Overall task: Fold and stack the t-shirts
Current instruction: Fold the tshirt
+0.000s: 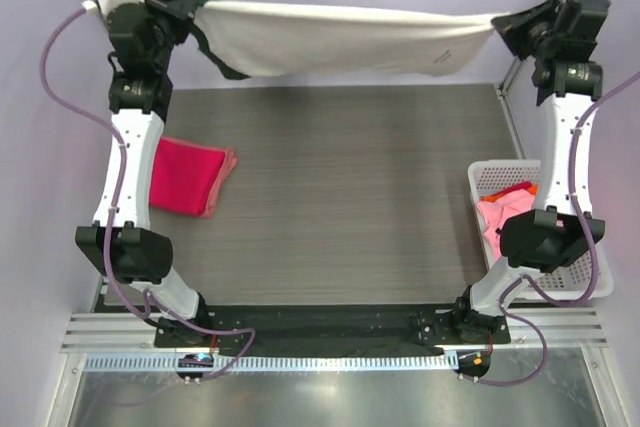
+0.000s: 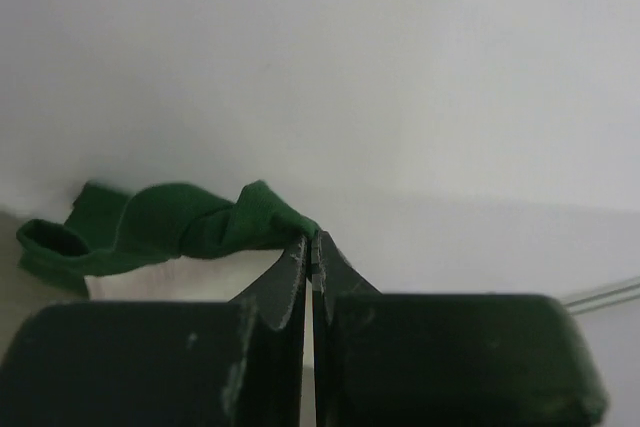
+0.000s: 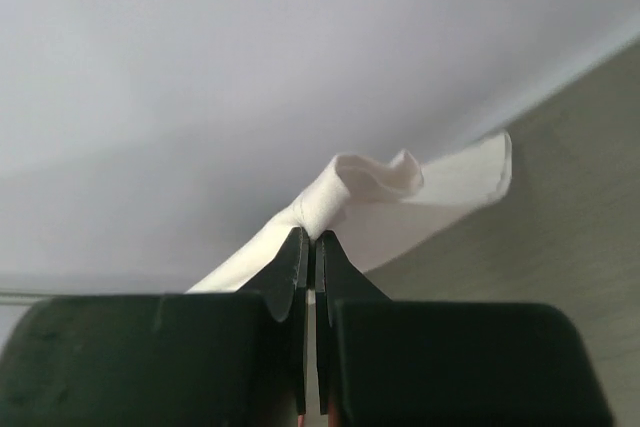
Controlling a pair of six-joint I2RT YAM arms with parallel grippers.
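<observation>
A cream-white t-shirt [image 1: 340, 39] with dark green sleeves hangs stretched above the far edge of the table, held at both ends. My left gripper [image 1: 190, 9] is shut on its left end, where the green sleeve [image 2: 190, 222] bunches beside the fingertips. At the other end my right gripper [image 1: 505, 22] is shut on the white hem [image 3: 370, 192]. A folded magenta-red t-shirt [image 1: 188, 175] lies on the table at the left. A pink t-shirt [image 1: 505, 217] sits crumpled in the basket at the right.
A white plastic lattice basket [image 1: 490, 179] stands at the table's right edge, beside the right arm, with a bit of orange cloth [image 1: 530, 189] in it. The dark wood-grain table top [image 1: 340, 187] stretches between the arms. Pale walls close in the back and sides.
</observation>
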